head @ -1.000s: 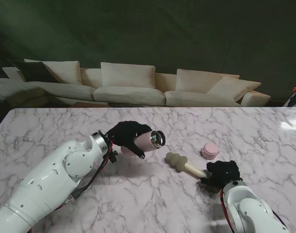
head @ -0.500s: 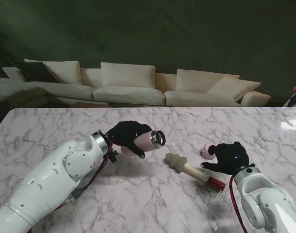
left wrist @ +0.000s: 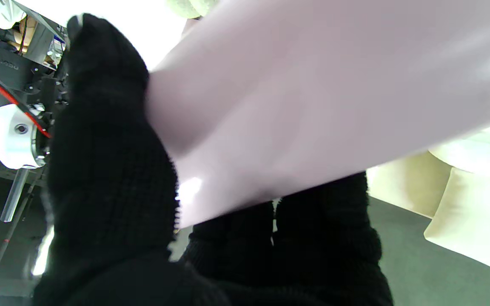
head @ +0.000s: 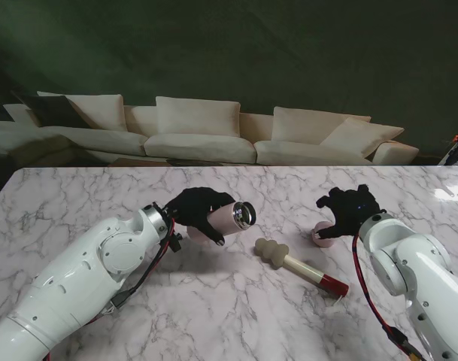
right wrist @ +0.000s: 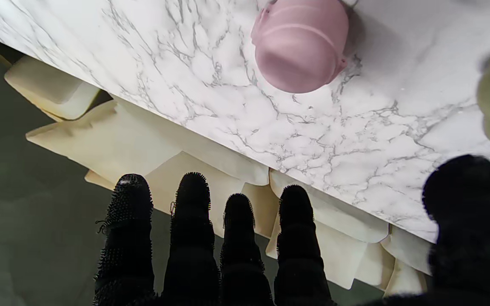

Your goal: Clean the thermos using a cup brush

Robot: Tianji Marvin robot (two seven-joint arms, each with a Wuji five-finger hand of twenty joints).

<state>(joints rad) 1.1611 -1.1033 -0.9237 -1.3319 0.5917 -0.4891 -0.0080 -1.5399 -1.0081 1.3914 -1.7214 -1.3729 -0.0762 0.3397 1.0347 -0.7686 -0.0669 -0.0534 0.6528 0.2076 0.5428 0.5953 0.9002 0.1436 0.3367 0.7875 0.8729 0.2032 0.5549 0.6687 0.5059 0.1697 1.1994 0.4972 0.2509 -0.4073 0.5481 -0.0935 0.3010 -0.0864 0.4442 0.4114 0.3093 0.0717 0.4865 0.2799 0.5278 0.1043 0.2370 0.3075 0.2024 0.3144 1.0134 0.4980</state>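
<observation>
lying flat, cup brush [head: 301,264] head leftward

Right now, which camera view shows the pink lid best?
The right wrist view: the pink lid sits near the top of the frame, whole and unobstructed on the marble table. The stand view shows it small, partly covered by the open right hand. The left wrist view shows only the thermos gripped by the left hand.

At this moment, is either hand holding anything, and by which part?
The left hand grips the pale pink cylindrical thermos around its body, open mouth pointing right. The right hand holds nothing, fingers spread above the pink round lid.
</observation>
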